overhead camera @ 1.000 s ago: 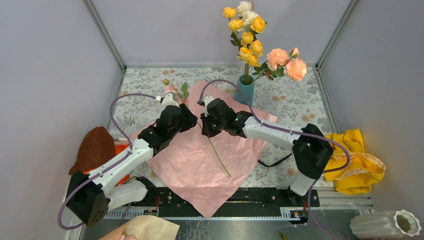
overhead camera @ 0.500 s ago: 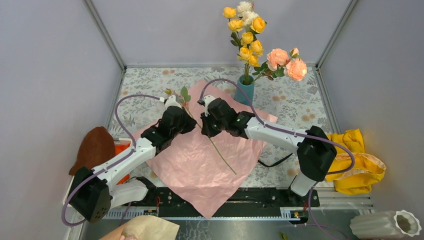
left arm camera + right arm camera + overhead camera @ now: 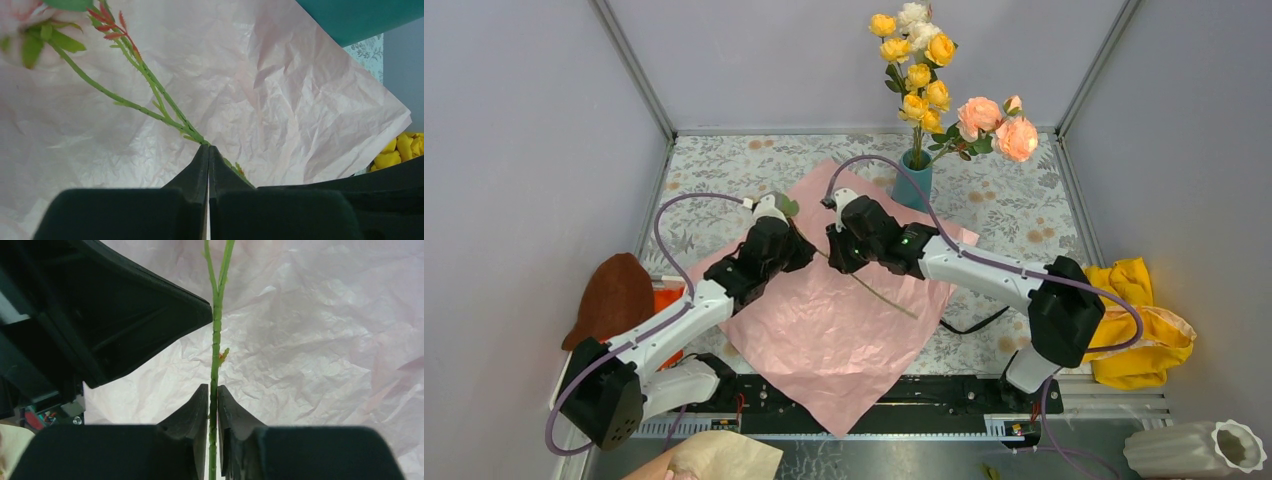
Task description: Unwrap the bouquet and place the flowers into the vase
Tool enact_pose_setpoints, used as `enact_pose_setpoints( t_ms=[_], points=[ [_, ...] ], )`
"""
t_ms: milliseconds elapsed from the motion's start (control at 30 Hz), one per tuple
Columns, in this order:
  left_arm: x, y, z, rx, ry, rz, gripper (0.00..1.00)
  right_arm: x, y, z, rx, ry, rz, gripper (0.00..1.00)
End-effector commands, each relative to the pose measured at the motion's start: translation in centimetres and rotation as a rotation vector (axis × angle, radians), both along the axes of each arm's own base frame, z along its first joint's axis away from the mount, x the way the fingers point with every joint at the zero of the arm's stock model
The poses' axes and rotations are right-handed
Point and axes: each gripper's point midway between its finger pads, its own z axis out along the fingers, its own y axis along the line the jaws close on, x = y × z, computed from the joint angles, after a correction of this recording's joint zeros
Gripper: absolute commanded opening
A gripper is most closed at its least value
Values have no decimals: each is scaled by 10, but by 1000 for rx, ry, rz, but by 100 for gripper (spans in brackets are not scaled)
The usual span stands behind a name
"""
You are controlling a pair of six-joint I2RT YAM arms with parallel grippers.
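Note:
The bouquet is undone: its paper (image 3: 824, 340) lies flat, pink side up. Over it I hold one flower with a long green stem (image 3: 889, 298). My left gripper (image 3: 807, 247) is shut on that stem (image 3: 150, 107) near its leafy end, jaws pressed together (image 3: 208, 147). A pale pink bloom blurs at the top left of the left wrist view. My right gripper (image 3: 836, 258) is slightly open round the same stem (image 3: 216, 335) just beside the left, its fingers loose about it (image 3: 213, 389). The teal vase (image 3: 913, 185) stands behind the paper with yellow blooms (image 3: 924, 85) and peach roses (image 3: 999, 125).
A yellow cloth (image 3: 1136, 325) lies at the right edge. A white ribbed vase (image 3: 1194, 450) lies at the near right corner. A brown object (image 3: 614, 295) sits at the left wall. Black ribbon (image 3: 974, 322) trails off the paper's right side.
The left jaws have closed onto the stem. The stem's free end has swung to the right across the paper. The right jaws have eased slightly.

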Motion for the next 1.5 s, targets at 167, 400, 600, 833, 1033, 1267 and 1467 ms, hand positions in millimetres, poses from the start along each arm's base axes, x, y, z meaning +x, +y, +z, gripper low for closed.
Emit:
enact_pose_setpoints(
  t_ms=[167,400,600,833,1033,1267,1467],
  points=[
    [-5,19,0,57,-51,15,0,15,4,86,158,-179,-79,29],
    [-11,27,-3,54,-25,50,0,18,6,71,107,-166,-73,40],
    [-15,70,47,79,-79,264,0,22,15,17,-32,-101,-21,42],
    [-37,125,95,104,-172,472,15,45,41,-20,-147,-77,26,47],
    [-41,129,77,146,-128,479,17,73,57,-45,-261,-108,29,47],
    [-41,127,60,176,-89,471,17,90,51,-77,-393,-118,1,47],
    [-40,126,55,184,-82,465,18,88,50,-101,-441,-83,15,40]
  ],
)
